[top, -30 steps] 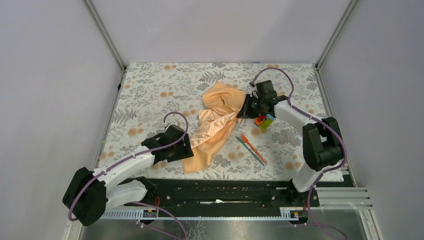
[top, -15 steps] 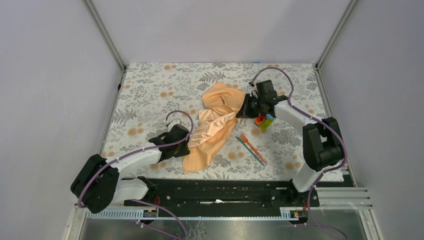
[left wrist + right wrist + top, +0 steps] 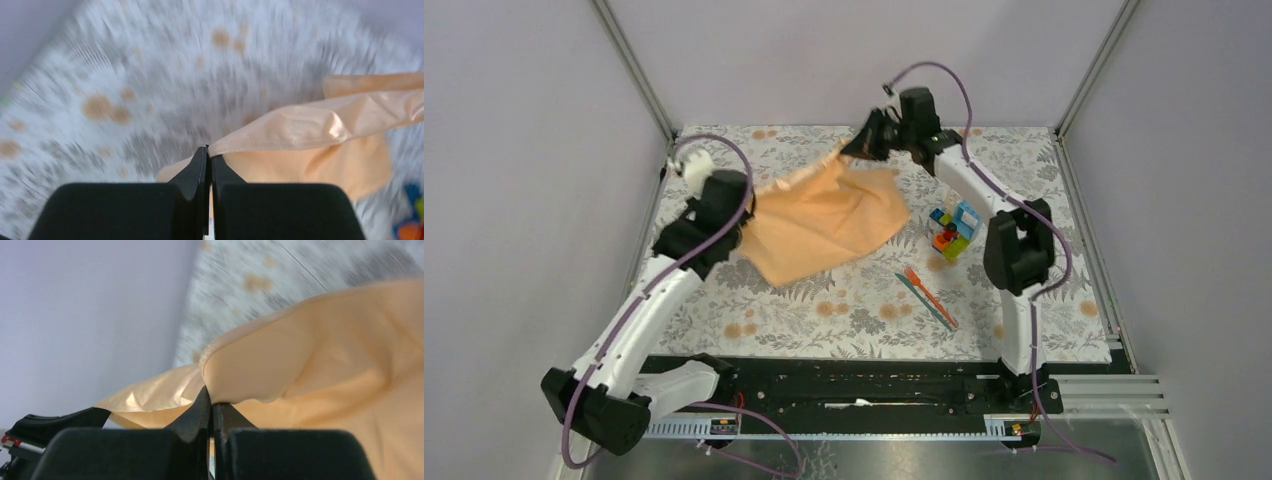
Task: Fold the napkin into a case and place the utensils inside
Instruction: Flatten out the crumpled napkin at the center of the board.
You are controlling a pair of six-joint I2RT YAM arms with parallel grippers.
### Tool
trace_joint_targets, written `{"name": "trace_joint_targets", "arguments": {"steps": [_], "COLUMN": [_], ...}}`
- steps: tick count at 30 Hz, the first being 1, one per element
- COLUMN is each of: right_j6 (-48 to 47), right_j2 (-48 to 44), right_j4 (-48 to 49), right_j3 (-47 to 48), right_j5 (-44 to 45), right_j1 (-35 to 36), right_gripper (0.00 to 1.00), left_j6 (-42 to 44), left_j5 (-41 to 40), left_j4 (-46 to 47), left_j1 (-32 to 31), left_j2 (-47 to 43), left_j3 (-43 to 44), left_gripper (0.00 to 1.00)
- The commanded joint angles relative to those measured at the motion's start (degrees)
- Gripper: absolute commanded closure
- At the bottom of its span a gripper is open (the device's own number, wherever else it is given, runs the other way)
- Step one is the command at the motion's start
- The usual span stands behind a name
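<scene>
The left pincer (image 3: 208, 150) is clamped tight, the hem at one corner of the napkin (image 3: 829, 218) pinched right at its tips. The right pincer (image 3: 210, 396) is closed too, biting a fold of the same peach cloth up at the far side of the floral mat (image 3: 824, 310). Between the two, the napkin is pulled out into a broad open sheet. Its top edge runs taut from one grip to the other and the rest hangs down toward the mat. It is one loose sheet, with no fold made in it and nothing lying on or in it. Both wrist views are blurred, so the mat pattern is smeared. Over on the right, well clear of the cloth, the orange utensil (image 3: 920, 283) and the teal utensil (image 3: 927, 303) lie side by side on the mat, with the toy blocks (image 3: 952, 230) in a cluster just beyond them.
</scene>
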Motion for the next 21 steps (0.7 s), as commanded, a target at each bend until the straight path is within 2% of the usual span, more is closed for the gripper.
{"name": "trace_joint_targets", "arguments": {"steps": [1, 4, 5, 7, 10, 13, 18, 21], "right_j6": [11.4, 18.7, 21.5, 23.9, 22.5, 20.8, 13.5, 6.3], "right_j2": [8.2, 13.8, 14.9, 13.6, 7.9, 1.8, -6.9, -11.2], "right_j4": [3.4, 6.2, 7.6, 12.2, 16.0, 20.4, 19.0, 12.8], "right_j3": [27.7, 44.2, 46.7, 44.9, 31.9, 18.3, -0.3, -9.9], "right_j5": [-7.0, -9.5, -10.3, -12.1, -13.9, -17.1, -21.7, -23.2], "right_j1": [3.3, 3.5, 3.3, 2.9, 2.4, 1.6, -0.6, -0.7], "right_gripper": [1.0, 1.0, 1.0, 1.0, 1.0, 1.0, 1.0, 1.0], "left_j6": [20.3, 31.3, 32.9, 34.8, 33.9, 30.0, 21.8, 16.8], "left_j5": [-13.5, -13.7, -12.5, -7.5, 4.7, 18.5, 46.4, 55.2], "left_j4": [-2.0, 0.2, 0.3, 0.2, -1.5, -3.4, -0.2, 1.1], "left_j1": [4.4, 4.5, 4.4, 4.5, 4.4, 4.4, 4.3, 4.3], "left_j2": [-0.4, -0.7, -1.1, -2.5, -5.5, -8.4, -16.8, -22.7], "left_j3": [18.4, 29.9, 33.6, 36.3, 34.2, 27.0, 8.3, 0.4], "left_gripper": [1.0, 1.0, 1.0, 1.0, 1.0, 1.0, 1.0, 1.0]}}
